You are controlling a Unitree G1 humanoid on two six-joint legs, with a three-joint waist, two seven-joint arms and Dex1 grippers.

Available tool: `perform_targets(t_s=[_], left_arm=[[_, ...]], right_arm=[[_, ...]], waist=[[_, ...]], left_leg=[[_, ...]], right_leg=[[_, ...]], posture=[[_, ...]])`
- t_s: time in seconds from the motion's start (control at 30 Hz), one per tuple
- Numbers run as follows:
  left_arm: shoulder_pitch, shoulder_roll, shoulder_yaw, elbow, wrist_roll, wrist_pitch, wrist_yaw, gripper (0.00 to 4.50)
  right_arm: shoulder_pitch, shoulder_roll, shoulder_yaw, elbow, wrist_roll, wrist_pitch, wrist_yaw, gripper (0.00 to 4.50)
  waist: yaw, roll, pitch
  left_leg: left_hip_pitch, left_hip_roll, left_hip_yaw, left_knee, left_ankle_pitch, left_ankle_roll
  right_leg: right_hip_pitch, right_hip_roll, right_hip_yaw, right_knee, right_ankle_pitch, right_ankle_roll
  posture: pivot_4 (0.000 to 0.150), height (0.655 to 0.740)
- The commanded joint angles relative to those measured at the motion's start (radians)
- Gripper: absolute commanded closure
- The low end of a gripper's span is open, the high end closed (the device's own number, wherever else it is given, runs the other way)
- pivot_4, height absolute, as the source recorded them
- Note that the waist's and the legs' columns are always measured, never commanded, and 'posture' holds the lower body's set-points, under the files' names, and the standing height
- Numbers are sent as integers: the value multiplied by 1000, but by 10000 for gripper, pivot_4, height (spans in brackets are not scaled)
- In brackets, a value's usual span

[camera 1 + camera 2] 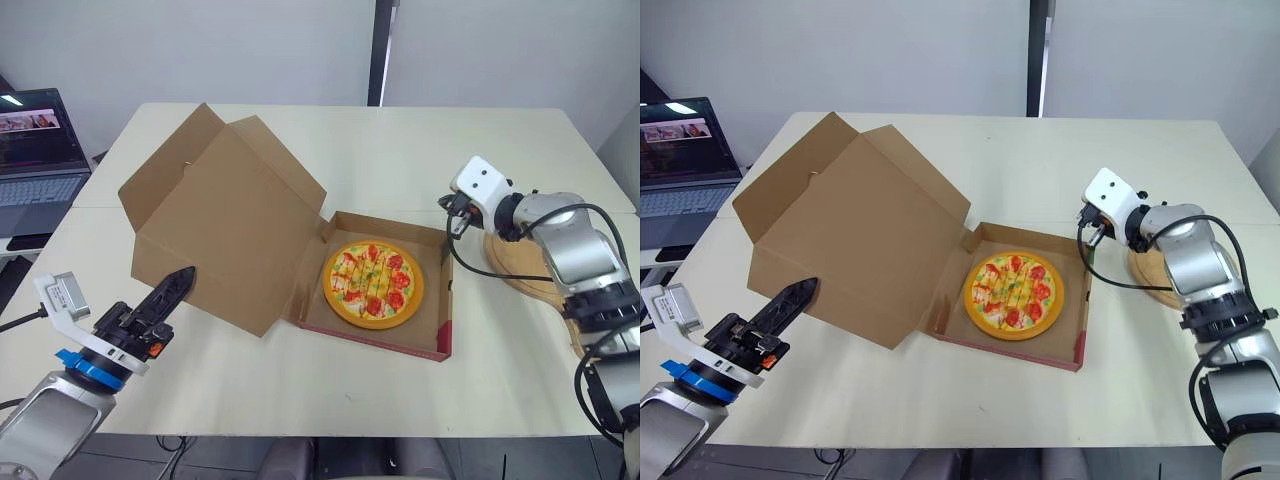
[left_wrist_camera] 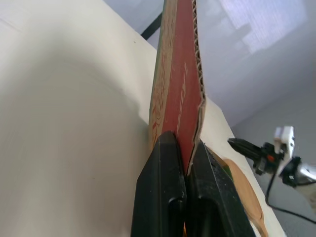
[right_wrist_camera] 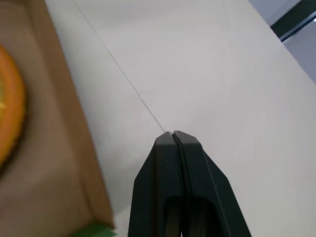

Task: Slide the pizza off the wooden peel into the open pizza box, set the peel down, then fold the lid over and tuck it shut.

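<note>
The pizza (image 1: 373, 284) lies flat in the base of the open cardboard box (image 1: 437, 300) at the middle of the table. The brown lid (image 1: 225, 220) stands raised and leans away to the left. My left gripper (image 1: 183, 277) is at the lid's low front edge. In the left wrist view its fingers (image 2: 168, 163) are shut on the edge of the lid (image 2: 177, 74). My right gripper (image 1: 455, 226) hovers beside the box's right wall, shut on nothing (image 3: 173, 134). The wooden peel (image 1: 528, 266) rests on the table at the right, under my right arm.
An open laptop (image 1: 35, 150) sits off the table's left side. The cream table (image 1: 420, 150) stretches behind the box, and a seam (image 3: 123, 79) runs across it. A black cable (image 1: 490, 272) hangs from my right wrist over the peel.
</note>
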State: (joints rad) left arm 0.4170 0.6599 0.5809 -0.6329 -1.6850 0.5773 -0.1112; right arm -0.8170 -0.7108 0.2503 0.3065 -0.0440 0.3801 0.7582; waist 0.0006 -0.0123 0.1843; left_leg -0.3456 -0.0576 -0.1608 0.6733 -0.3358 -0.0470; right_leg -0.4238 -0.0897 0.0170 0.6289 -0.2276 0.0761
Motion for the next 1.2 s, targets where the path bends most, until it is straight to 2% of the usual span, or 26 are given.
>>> perform_targets(t_s=[0.03,0.3,0.5,0.63,0.9,1.2], left_arm=[[-1,22,-13,-30,31,27,-56,45000],[-77,70,-9,12,93,49,-141,45000],[-175,118,-1,71,101,80,-170,45000],[-262,153,-15,139,136,107,-215,45000],[-501,224,-128,311,323,157,-383,45000],[-798,245,-307,515,632,124,-617,45000]], right_arm=[[-63,21,25,101,-69,-82,-3,44804],[-109,43,83,256,-149,-174,87,44804],[-88,12,86,207,-141,-181,240,44804],[-45,-30,77,111,-114,-155,352,44804],[112,-118,27,-208,-14,-3,491,44804],[259,-164,-32,-510,102,205,516,44804]], waist=[[0,0,0],[0,0,0],[-3,0,0],[-3,0,0],[-5,0,0],[-5,0,0]], left_leg=[[0,0,0,0,0,0],[0,0,0,-7,0,0],[0,0,0,-9,0,0],[-1,1,0,-10,0,0],[-1,0,0,-10,0,0],[-1,0,0,-9,1,-1]], right_leg=[[0,0,0,0,0,0],[-2,0,0,-1,0,0],[-4,0,0,-1,0,0],[-5,0,0,-1,0,0],[-6,0,-1,-1,0,0],[-6,0,-1,0,1,0]], posture=[[1500,7400],[1500,7400],[1500,7400],[1500,7400],[1500,7400],[1500,7400]])
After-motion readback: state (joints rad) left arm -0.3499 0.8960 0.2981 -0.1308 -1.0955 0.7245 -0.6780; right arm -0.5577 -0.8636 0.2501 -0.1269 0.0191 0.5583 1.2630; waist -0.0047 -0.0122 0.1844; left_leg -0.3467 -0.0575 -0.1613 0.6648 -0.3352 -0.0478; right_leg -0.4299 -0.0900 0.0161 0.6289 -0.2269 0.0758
